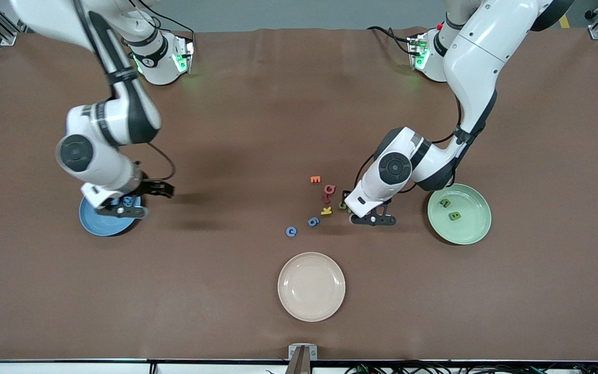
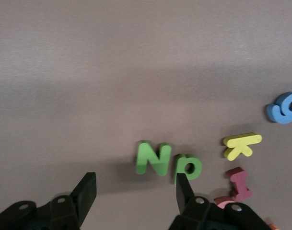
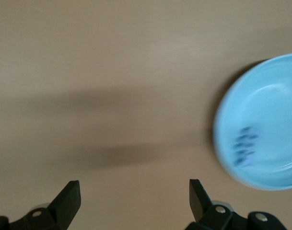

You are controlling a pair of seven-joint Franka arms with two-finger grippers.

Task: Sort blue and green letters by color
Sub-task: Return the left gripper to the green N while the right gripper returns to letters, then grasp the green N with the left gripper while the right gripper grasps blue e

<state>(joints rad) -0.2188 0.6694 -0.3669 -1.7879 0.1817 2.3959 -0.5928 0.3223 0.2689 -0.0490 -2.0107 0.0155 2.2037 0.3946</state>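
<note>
The brown table (image 1: 299, 104) carries three plates: a cream round plate (image 1: 311, 286) nearest the front camera, a pale green round plate (image 1: 473, 228) toward the left arm's end, and a blue round plate (image 1: 96, 223) toward the right arm's end.

The right claw (image 3: 134, 199) hangs by the blue plate with its fingers spread and nothing between them; one dark blue letter, smeared in the right wrist view, lies in that plate. If this arm swings off low, a finger could clip the rim and tip the letter out.

The left claw (image 2: 136, 189) is down at the table beside the loose cluster, fingers parted and empty, with the green foam N (image 2: 154, 158) and green foam P (image 2: 188, 166) just ahead of it. These two touch, or very nearly, and one fingertip sits right at the P, so a close aimed at the N could drag the P along or pinch both and drop one short of the green plate, where two green letters (image 1: 450, 209) already lie.

A yellow K (image 2: 241, 144) and a red letter (image 2: 240, 184) sit near the P and could get shoved. A blue G (image 1: 291, 231) and a blue 6 (image 1: 313, 222) wait on the table, nearer the front camera than the cluster.
</note>
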